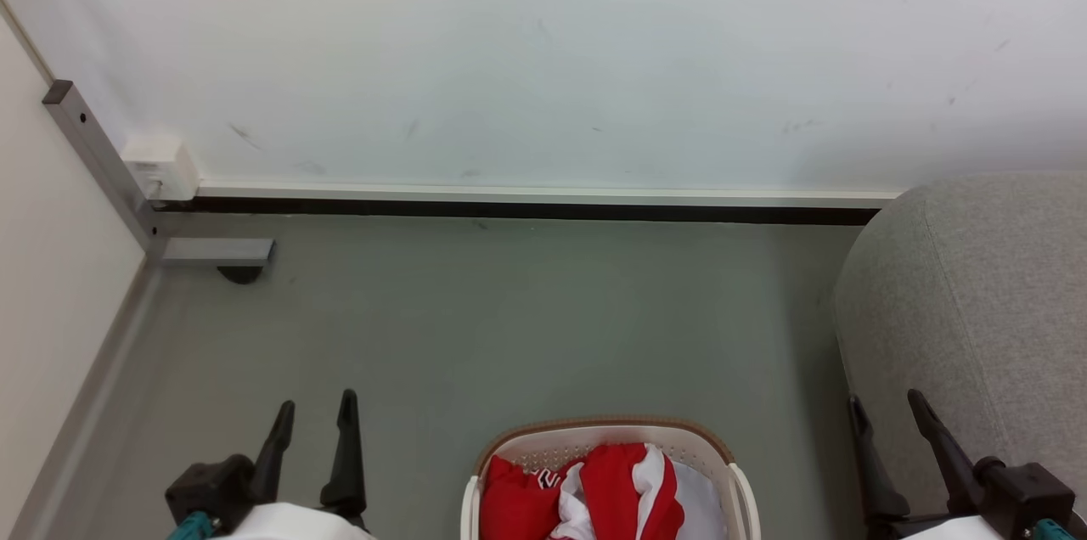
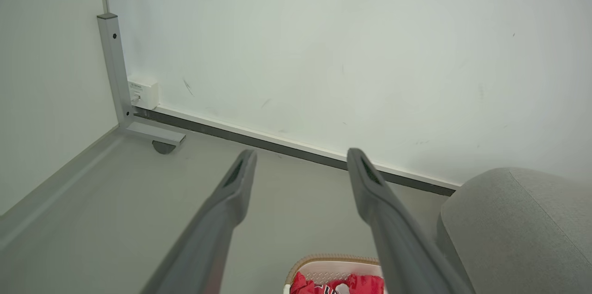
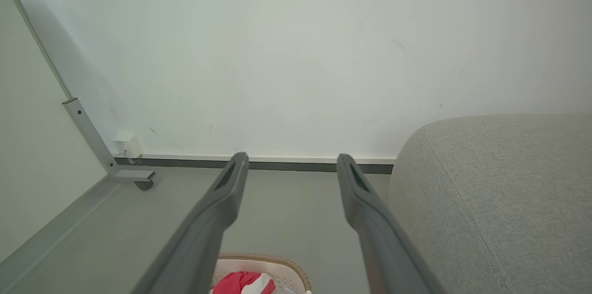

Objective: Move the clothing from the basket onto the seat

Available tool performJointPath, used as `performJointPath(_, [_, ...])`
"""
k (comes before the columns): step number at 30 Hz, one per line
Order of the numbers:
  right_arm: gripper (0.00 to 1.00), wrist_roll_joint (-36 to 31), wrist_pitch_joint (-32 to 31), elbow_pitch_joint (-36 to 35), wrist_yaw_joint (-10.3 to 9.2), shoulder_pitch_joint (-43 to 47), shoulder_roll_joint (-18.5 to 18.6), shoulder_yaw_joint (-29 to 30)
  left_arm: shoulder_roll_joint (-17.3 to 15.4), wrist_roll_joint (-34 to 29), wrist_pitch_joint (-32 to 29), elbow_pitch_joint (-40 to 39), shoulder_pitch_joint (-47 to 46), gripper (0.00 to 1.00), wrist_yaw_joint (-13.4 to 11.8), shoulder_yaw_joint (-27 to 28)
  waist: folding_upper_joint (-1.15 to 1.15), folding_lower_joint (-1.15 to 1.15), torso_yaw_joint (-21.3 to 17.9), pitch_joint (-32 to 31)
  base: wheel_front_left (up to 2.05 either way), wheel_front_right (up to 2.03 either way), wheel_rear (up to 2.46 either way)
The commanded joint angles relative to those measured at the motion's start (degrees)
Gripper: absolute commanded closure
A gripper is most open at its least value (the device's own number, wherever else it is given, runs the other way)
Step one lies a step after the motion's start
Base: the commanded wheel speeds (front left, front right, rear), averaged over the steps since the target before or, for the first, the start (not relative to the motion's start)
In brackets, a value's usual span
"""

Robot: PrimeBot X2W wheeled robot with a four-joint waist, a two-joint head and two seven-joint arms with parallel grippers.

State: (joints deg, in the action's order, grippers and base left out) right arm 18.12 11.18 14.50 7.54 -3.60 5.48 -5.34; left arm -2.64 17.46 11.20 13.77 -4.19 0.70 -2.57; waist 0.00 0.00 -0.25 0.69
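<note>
The cream-white basket with a brown rim stands on the floor at the bottom middle of the head view, cut off by the frame edge. Red clothing with white trim lies bunched inside it. The grey sofa seat rises at the right. My left gripper is open at the lower left, well left of the basket. My right gripper is open at the lower right, right of the basket, in front of the sofa's left edge. Both wrist views show the basket low between the spread fingers, with the clothing inside and the sofa at the right.
A white wall with a dark baseboard closes the far side. A grey metal post and foot with a small white box stand in the left corner by a pale panel. Grey floor lies between basket and wall.
</note>
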Motion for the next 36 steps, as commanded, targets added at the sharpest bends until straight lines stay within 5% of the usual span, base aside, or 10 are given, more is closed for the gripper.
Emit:
performJointPath(1, [0.0,-1.4,0.6,-0.2,-0.07,-0.1,0.5,-0.1,-0.5,-2.0,0.5,-0.3,0.1,0.0,-0.2,-0.1,0.0,0.0,0.0,0.0,0.0,0.0,0.0])
performJointPath(36, [0.0,-12.4,4.0,1.1,-0.1,0.8,-0.7,2.0,-0.5,-16.0,4.0,2.2,0.1,0.0,-0.4,-0.4,0.0,0.0,-0.5,0.5,0.0,0.0,0.0])
